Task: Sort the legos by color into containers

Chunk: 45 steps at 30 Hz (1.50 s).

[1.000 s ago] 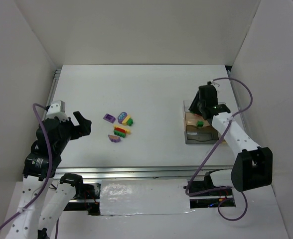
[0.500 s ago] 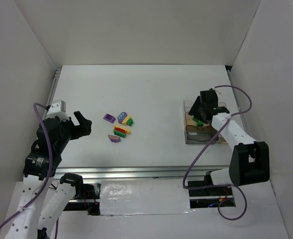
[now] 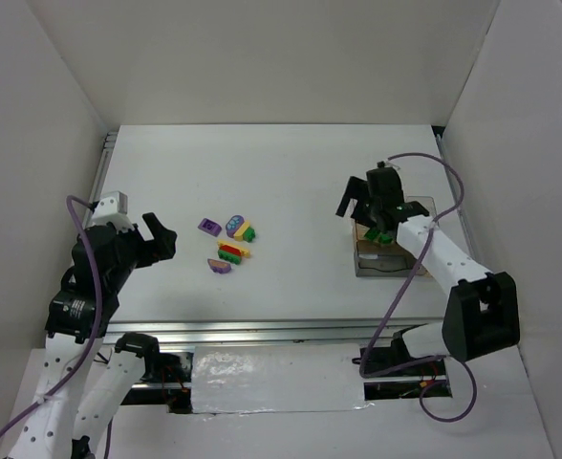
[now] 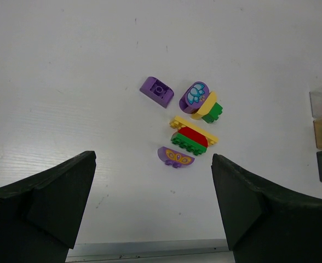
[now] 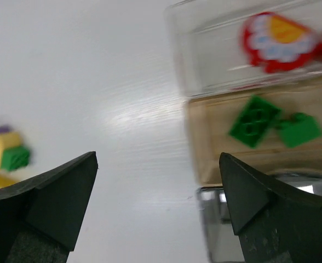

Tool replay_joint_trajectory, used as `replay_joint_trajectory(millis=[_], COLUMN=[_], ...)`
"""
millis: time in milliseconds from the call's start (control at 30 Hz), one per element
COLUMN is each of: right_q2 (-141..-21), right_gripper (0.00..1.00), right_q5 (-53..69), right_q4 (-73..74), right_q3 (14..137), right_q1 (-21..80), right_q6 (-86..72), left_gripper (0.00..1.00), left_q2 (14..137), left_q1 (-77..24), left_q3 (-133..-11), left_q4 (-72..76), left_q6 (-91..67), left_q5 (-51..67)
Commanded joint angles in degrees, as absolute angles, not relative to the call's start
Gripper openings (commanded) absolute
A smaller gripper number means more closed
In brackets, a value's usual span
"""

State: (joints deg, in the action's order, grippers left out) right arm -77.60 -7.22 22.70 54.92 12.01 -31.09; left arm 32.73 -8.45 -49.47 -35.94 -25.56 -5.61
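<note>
Right end effector (image 3: pixel 362 212) hangs spread and empty at the edge of the joined clear plastic bins (image 3: pixel 381 268). My left end effector (image 3: pixel 163 236) is spread too, facing the loose bricks (image 3: pixel 228 241) on the smooth white tabletop (image 3: pixel 291 172).

Left wrist: three purple pieces (image 4: pixel 156 91), two yellow, two green and one red, studded or rounded, huddle together.

Right wrist: one bin holds a red rounded piece (image 5: pixel 279 35), the next holds two green bricks (image 5: pixel 254 120).

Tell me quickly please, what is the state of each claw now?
Left claw: open, holding nothing.
Right claw: open, holding nothing, above the containers.
</note>
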Motion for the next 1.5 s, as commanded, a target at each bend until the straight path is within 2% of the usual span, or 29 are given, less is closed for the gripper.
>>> replay_joint_trajectory(millis=[0,33,67,100,167,367,600,833,1200,1400,1467], right_q2=[-75.58,-77.76,-79.87,-82.24,-89.89,-104.49,-111.0,-111.62,-119.53,-122.69,-123.31], right_gripper=[0.99,0.99,0.99,0.99,0.98,0.97,0.92,0.73,0.78,0.74,0.69], right_q5=[0.5,3.57,1.69,-3.46,-5.96,-6.07,-3.25,-3.51,-0.26,-0.44,-0.53], right_q4=[16.99,16.7,17.48,20.71,22.58,23.02,23.29,21.89,26.89,27.34,26.98], right_q3=[57.48,58.44,59.84,64.29,69.93,81.36,86.39,86.57,95.53,96.68,96.68], right_q1=[19.57,22.56,28.59,31.18,36.96,47.36,52.81,54.05,54.05,54.05,53.97], right_q6=[-25.77,-23.14,-23.2,-24.25,-26.53,-19.0,-14.16,-9.68,-0.62,0.79,0.7], left_gripper=[0.99,0.99,1.0,0.99,1.0,1.0,1.0,0.99,0.99,0.99,1.0], left_q2=[33.05,33.13,33.31,33.4,33.75,34.01,34.63,34.54,34.45,34.54,34.45], left_q1=[-8.7,-8.7,-8.7,-8.61,-8.7,-8.79,-8.79,-8.79,-8.79,-8.79,-8.79], left_q3=[-49.66,-49.66,-49.57,-49.66,-49.83,-49.75,-49.83,-49.66,-49.75,-49.66,-49.75], left_q4=[-33.84,-33.75,-33.75,-33.75,-34.1,-34.01,-33.93,-33.75,-33.84,-33.84,-33.75], left_q6=[-24.52,-24.52,-24.52,-24.52,-24.61,-24.61,-24.35,-24.26,-24.26,-24.17,-24.17], left_q5=[-4.92,-4.83,-4.83,-4.92,-5.18,-5.1,-4.31,-4.05,-4.13,-3.96,-3.87])
